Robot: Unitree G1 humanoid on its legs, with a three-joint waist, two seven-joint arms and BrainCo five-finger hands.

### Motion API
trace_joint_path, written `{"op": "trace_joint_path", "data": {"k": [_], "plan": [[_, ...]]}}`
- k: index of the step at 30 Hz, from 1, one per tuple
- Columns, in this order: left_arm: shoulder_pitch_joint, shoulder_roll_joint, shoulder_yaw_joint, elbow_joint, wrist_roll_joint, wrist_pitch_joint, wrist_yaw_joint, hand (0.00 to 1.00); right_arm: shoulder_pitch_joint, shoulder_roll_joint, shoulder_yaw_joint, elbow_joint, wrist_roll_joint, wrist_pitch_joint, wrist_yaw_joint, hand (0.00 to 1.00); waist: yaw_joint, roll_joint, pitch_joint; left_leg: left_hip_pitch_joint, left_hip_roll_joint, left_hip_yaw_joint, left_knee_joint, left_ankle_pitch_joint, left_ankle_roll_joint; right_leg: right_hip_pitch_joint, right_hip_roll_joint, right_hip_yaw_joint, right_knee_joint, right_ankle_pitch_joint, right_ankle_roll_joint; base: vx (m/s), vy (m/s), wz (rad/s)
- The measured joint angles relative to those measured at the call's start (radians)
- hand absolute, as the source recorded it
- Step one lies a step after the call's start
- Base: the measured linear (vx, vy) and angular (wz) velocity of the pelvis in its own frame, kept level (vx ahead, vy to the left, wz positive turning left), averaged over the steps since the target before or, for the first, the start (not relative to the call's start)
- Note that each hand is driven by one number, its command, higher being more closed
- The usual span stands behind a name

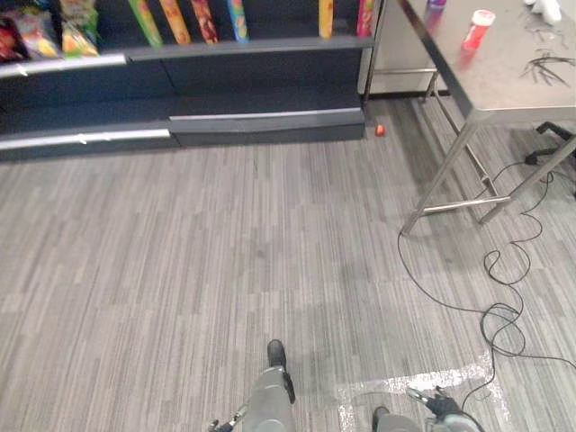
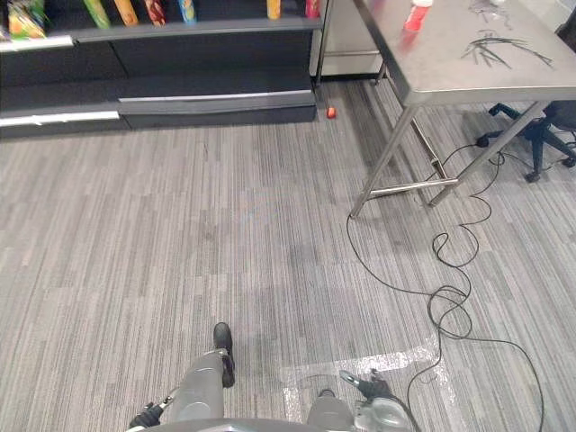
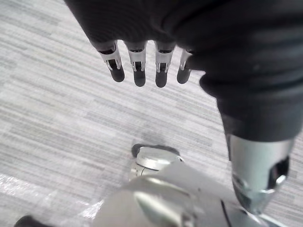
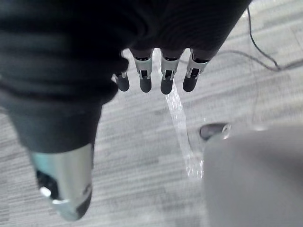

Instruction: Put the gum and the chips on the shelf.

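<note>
Robot hands (image 3: 138, 71) (image 4: 165, 80) limp over open floor (image 1: 225, 252)

The floor (image 1: 225, 270) is laid with a matt grey covering, finely striped. A strip of clear tape (image 1: 423, 385) stuck on it is marked by a glossy, crinkled sheen. The table (image 1: 504, 81) is made of brushed metal, top and legs alike, and a dull reflection is given off. The shelf (image 1: 270, 126) is finished dark and matt, with pale edge strips. The snack tubes (image 1: 175, 20) and bags (image 1: 36, 34) are wrapped in glossy print. The red bottle (image 1: 477, 29) is seen as smooth plastic. The left hand (image 3: 156, 23) and right hand (image 4: 161, 23) are covered in dark matt ribbed fabric. Their fingers (image 3: 138, 66) are made of shiny silver metal and capped with smooth dark tips.
</note>
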Motion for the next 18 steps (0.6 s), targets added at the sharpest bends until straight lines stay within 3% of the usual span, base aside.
{"op": "trace_joint_path", "data": {"k": [1, 2, 3, 5, 7, 8, 9, 10, 11, 12, 14, 16, 18], "plan": [[-0.001, 0.003, 0.000, 0.001, 0.000, 0.000, -0.001, 0.00, -0.002, 0.017, -0.002, 0.005, -0.001, -0.001, 0.001, 0.00, -0.001, -0.005, -0.003, -0.002, -0.009, 0.004, 0.030, -0.021, 0.007, 0.005, -0.003, 0.002, 0.008, 0.021, 0.001, 0.54, 0.288, -0.17], [-0.001, 0.008, -0.001, 0.004, 0.002, -0.001, -0.001, 0.00, -0.004, 0.021, -0.008, 0.006, -0.008, -0.001, 0.008, 0.00, 0.001, -0.014, -0.012, 0.005, -0.026, 0.018, 0.064, -0.043, 0.035, 0.004, -0.027, 0.023, 0.019, 0.056, 0.026, 0.61, 0.381, -0.09], [-0.001, 0.013, -0.014, 0.008, 0.004, -0.001, -0.001, 0.00, -0.003, 0.021, -0.039, 0.008, -0.008, -0.004, 0.018, 0.00, -0.003, -0.016, -0.020, 0.046, -0.053, 0.038, 0.065, -0.061, 0.060, -0.008, -0.049, 0.071, 0.086, 0.120, 0.032, 0.55, 0.407, -0.27], [0.002, 0.016, -0.031, 0.008, 0.012, -0.001, -0.003, 0.00, -0.002, 0.021, -0.054, 0.009, -0.008, -0.007, 0.020, 0.00, -0.003, -0.012, -0.024, 0.122, -0.079, 0.050, 0.022, -0.074, 0.070, -0.069, -0.054, 0.103, 0.244, 0.221, 0.054, 0.46, 0.336, -0.35], [0.007, 0.043, -0.106, 0.015, 0.017, 0.002, -0.008, 0.00, 0.004, 0.021, -0.068, 0.003, -0.003, -0.012, 0.027, 0.00, -0.030, -0.016, -0.046, 0.260, -0.126, 0.064, -0.097, -0.106, 0.096, -0.179, -0.078, 0.104, 0.511, 0.435, 0.072, 0.40, 0.231, -0.08], [0.004, 0.051, -0.123, 0.015, 0.023, 0.001, -0.010, 0.00, 0.003, 0.019, -0.070, 0.002, -0.004, -0.012, 0.032, 0.00, -0.037, -0.016, -0.046, 0.292, -0.137, 0.069, -0.114, -0.114, 0.106, -0.201, -0.084, 0.099, 0.577, 0.456, 0.082, 0.39, 0.185, 0.10], [-0.003, 0.063, -0.143, 0.016, 0.037, 0.002, -0.012, 0.00, 0.001, 0.021, -0.075, 0.001, -0.003, -0.013, 0.036, 0.00, -0.038, -0.021, -0.044, 0.362, -0.160, 0.074, -0.145, -0.121, 0.117, -0.253, -0.096, 0.060, 0.726, 0.419, 0.069, 0.38, 0.132, -0.02], [-0.006, 0.064, -0.154, 0.019, 0.042, 0.002, -0.012, 0.00, -0.001, 0.019, -0.078, -0.001, -0.002, -0.014, 0.038, 0.00, -0.039, -0.018, -0.044, 0.441, -0.175, 0.074, -0.185, -0.126, 0.125, -0.284, -0.093, 0.004, 0.830, 0.324, 0.046, 0.31, 0.097, -0.04], [-0.008, 0.063, -0.159, 0.026, 0.042, 0.002, -0.012, 0.00, -0.001, 0.018, -0.078, -0.005, 0.000, -0.014, 0.038, 0.00, -0.042, -0.013, -0.045, 0.474, -0.176, 0.074, -0.203, -0.129, 0.127, -0.295, -0.087, -0.034, 0.855, 0.277, 0.032, 0.30, 0.072, -0.03], [-0.014, 0.058, -0.166, 0.030, 0.042, 0.002, -0.012, 0.00, -0.001, 0.016, -0.079, -0.017, 0.001, -0.016, 0.039, 0.00, -0.047, -0.002, -0.047, 0.530, -0.175, 0.073, -0.232, -0.143, 0.125, -0.325, -0.066, -0.117, 0.860, 0.183, -0.002, 0.27, 0.050, 0.02], [-0.038, 0.052, -0.157, 0.038, 0.042, 0.003, -0.012, 0.00, -0.004, 0.019, -0.110, -0.032, 0.001, -0.019, 0.041, 0.00, -0.054, 0.007, -0.045, 0.581, -0.173, 0.063, -0.260, -0.172, 0.118, -0.383, -0.035, -0.220, 0.777, 0.102, -0.029, 0.40, 0.016, 0.17], [-0.056, 0.039, -0.135, 0.043, 0.042, 0.003, -0.010, 0.00, -0.010, 0.013, -0.140, -0.041, 0.009, -0.020, 0.041, 0.00, -0.072, 0.022, -0.034, 0.622, -0.160, 0.048, -0.270, -0.204, 0.100, -0.419, -0.005, -0.295, 0.611, 0.088, -0.041, 0.35, -0.063, 0.32], [-0.077, 0.005, -0.087, 0.041, 0.042, 0.003, -0.009, 0.00, -0.003, -0.005, -0.151, -0.040, 0.013, -0.018, 0.035, 0.00, -0.072, 0.048, -0.017, 0.692, -0.129, 0.030, -0.295, -0.242, 0.063, -0.436, 0.030, -0.340, 0.309, 0.136, -0.026, 0.41, -0.108, 0.35]]}}
